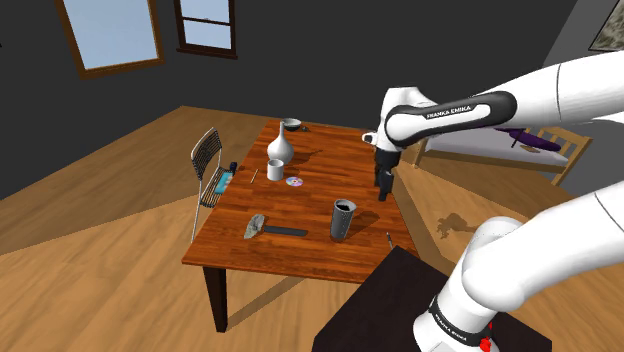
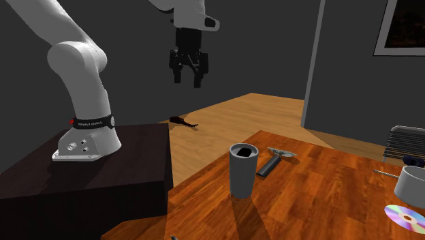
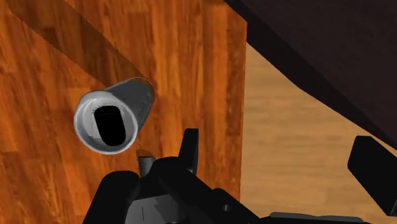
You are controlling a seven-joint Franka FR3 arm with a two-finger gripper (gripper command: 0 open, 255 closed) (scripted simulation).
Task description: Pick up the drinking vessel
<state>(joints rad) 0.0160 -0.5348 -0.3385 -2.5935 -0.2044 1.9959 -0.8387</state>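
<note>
While pincer [image 2: 189, 76] hangs wide open high over worktop [image 1: 310, 205] edge, approach step is on.
Next: drop w/ jaws astride grey tumbler [image 1: 342, 219] nr stand-side edge, then close.

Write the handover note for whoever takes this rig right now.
Gripper: jaws open, holding nothing, hanging high above table level.
Grey tumbler: upright on the wooden table, near the edge facing the stand, off to one side of the jaws, not between them.
Done: no grasp made.
Left: line up over the tumbler, descend, close on it, lift.
</note>
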